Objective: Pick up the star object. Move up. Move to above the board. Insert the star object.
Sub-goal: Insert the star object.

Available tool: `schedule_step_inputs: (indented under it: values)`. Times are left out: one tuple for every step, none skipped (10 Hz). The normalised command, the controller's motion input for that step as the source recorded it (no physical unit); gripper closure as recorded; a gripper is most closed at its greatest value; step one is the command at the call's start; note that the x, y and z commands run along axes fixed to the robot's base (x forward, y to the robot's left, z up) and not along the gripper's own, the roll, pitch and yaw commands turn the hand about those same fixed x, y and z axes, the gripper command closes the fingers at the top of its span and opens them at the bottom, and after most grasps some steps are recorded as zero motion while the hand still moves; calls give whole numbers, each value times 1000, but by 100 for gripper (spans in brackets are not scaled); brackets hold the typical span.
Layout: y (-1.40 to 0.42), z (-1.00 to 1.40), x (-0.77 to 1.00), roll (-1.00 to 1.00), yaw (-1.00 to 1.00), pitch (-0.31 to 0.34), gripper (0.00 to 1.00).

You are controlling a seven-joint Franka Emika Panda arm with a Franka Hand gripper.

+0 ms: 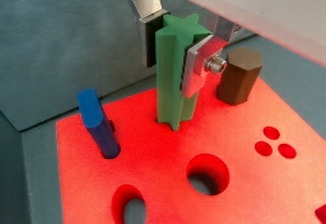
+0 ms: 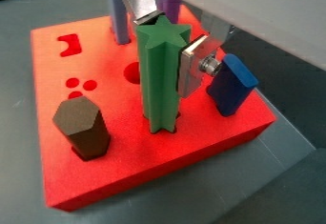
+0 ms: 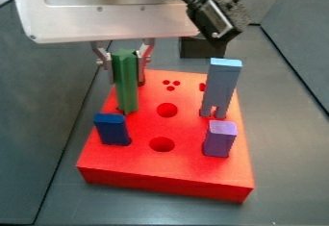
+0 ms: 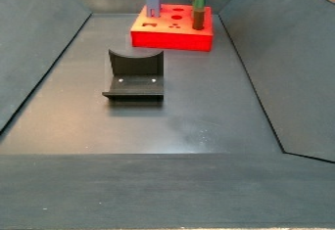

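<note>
We can see the gripper [image 3: 125, 49] fingertips beside the star object [image 3: 126, 81]; its foot at the board [image 3: 180, 167] is visible too.

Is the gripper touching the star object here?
Touching: in both wrist views the gripper fingers press the star object near its top, above the board.

Dark grey floor [image 4: 197, 116], sloped grey side walls [image 4: 39, 68], even light.
</note>
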Motion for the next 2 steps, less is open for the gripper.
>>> schedule_step_inputs:
  values:
    - [0,-149,-266,0,403,-113,100]
    - [0,0,0,0,0,0,100]
